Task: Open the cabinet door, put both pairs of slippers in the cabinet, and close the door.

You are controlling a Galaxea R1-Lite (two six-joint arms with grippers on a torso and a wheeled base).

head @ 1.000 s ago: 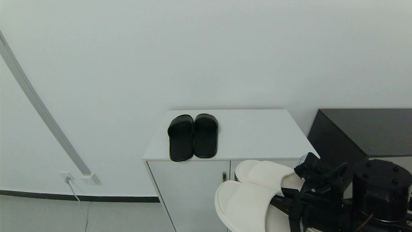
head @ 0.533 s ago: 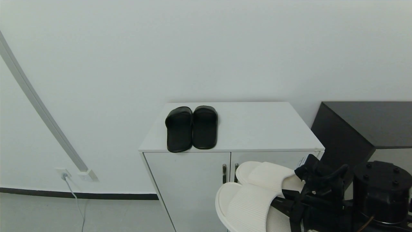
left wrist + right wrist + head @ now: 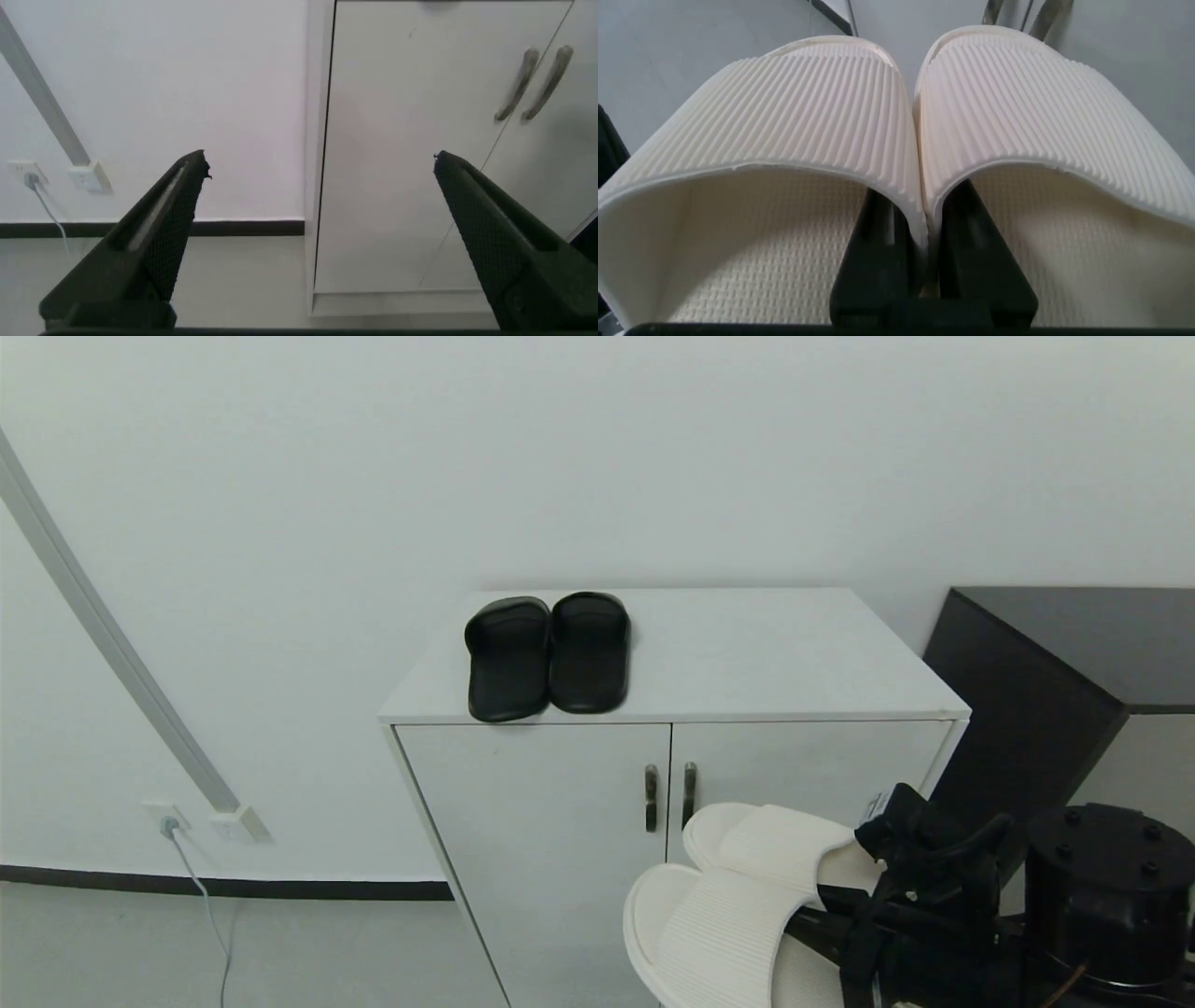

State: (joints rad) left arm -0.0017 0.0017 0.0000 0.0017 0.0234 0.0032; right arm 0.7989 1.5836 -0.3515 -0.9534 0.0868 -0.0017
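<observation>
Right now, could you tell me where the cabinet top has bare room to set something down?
On the white cabinet, the top is bare from the black slide slippers across to its right edge; the left end is crowded by them. Before the right door, the white ribbed slippers clamped in the right pincer block the way; the left door is unobstructed.

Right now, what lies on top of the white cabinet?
One pair of black slippers lies on the cabinet, side by side, near its front left edge. The top under their soles is covered. The white slippers are lower, in the right gripper.
</observation>
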